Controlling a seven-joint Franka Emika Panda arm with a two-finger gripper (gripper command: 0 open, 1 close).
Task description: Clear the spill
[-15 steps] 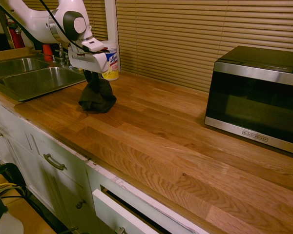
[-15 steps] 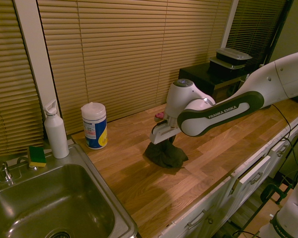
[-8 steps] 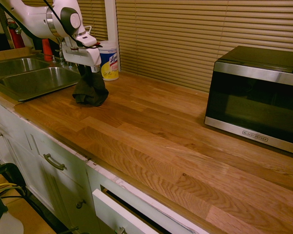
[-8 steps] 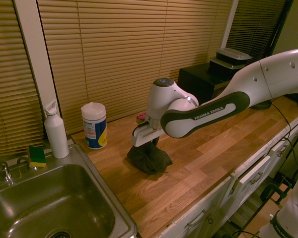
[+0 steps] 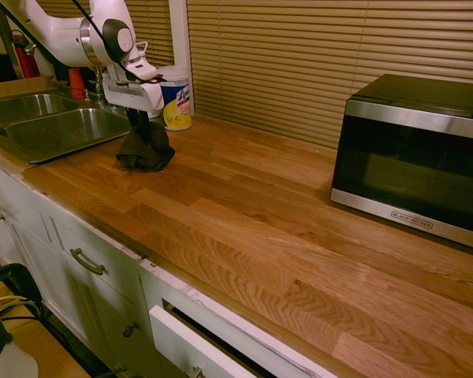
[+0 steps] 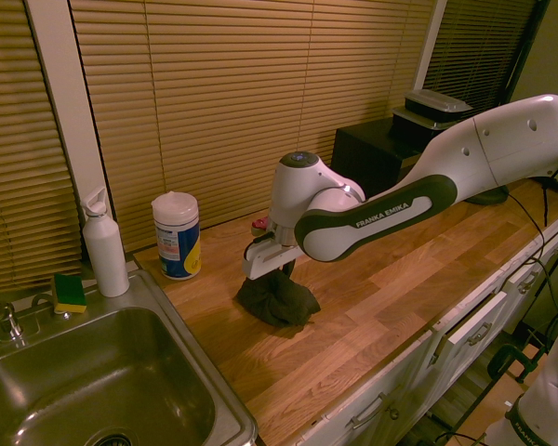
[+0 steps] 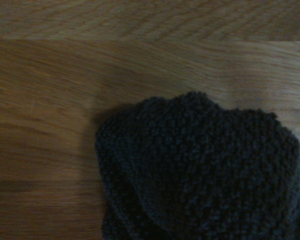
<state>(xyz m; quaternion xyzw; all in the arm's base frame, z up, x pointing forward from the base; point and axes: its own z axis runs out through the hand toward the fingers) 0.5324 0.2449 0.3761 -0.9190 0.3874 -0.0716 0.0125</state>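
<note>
The long wooden counter (image 5: 244, 213) carries a microwave (image 5: 414, 153); the sink (image 6: 84, 390) sits near the gripper (image 6: 281, 271), clamped on a bunched dark cloth (image 6: 277, 302) resting on the wood; I can't see any spill from here

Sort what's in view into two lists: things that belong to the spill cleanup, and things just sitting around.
Part of the job:
- cloth, bunched, bottom on the counter
- gripper, shut on the cloth's top
- the spill itself: not visible in any view

Just lying about:
- wipes tub
- white bottle
- sponge
- sink
- microwave
</note>
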